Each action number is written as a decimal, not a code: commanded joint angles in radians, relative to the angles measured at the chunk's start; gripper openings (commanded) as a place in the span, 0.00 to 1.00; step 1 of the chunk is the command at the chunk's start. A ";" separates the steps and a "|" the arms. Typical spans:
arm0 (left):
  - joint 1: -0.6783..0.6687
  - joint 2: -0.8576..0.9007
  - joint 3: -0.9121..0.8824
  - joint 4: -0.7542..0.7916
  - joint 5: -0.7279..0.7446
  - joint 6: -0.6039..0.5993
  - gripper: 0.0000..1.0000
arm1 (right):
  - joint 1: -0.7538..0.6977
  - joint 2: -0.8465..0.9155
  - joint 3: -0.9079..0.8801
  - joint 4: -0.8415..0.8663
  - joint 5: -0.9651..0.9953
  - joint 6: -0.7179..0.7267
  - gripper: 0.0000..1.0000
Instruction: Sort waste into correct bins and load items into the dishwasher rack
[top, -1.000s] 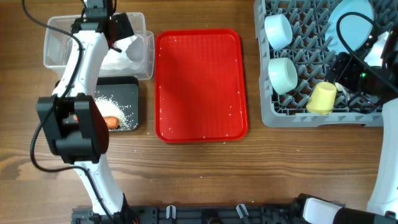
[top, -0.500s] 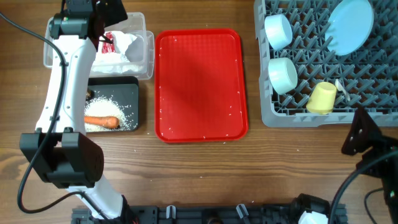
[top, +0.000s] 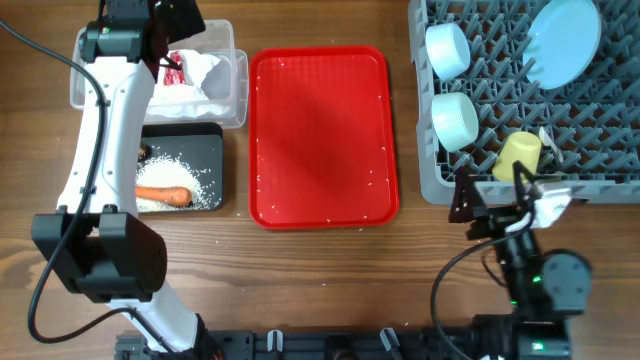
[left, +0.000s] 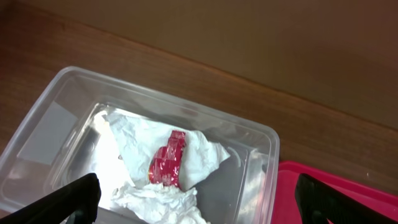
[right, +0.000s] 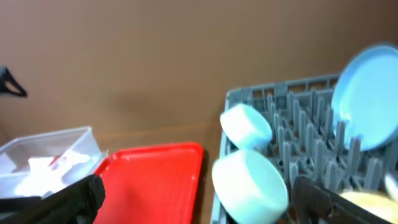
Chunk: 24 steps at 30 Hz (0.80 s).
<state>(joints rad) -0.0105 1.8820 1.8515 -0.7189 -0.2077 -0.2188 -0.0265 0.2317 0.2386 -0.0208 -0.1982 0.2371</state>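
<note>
**Left to right.** Left gripper (left: 198, 198), fingers spread and empty, hovers over the clear tub (top: 238, 90). Napkins (left: 137, 143) and a red scrap (left: 169, 160) lie directly beneath it. At its 6 o'clock, the black tub (top: 203, 140) holds rice (top: 185, 168) and a carrot (top: 165, 195) lying 9-to-3. The red tray (top: 320, 130) bears stray grains at the gripper's 4 o'clock. Right gripper (right: 198, 198), likewise spread, sits at 6 o'clock of the rack (top: 600, 190), which holds bowls (top: 447, 48), cup (top: 518, 157), plate (top: 565, 45) and spoon (top: 548, 140).

Clear tub (left: 46, 134) holds crumpled white napkins (left: 137, 143), red scrap (left: 169, 160) on top; fingers (left: 68, 198) spread wide.
</note>
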 joint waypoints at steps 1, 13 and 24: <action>-0.002 -0.001 0.008 0.003 0.006 -0.002 1.00 | 0.029 -0.137 -0.169 0.075 0.120 0.051 1.00; -0.002 -0.001 0.008 0.003 0.006 -0.002 1.00 | 0.030 -0.222 -0.233 0.025 0.120 0.051 1.00; -0.008 -0.053 0.008 -0.014 0.005 -0.001 1.00 | 0.030 -0.222 -0.233 0.024 0.120 0.051 1.00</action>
<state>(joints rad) -0.0105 1.8816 1.8515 -0.7200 -0.2077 -0.2188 -0.0021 0.0208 0.0071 0.0013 -0.0956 0.2729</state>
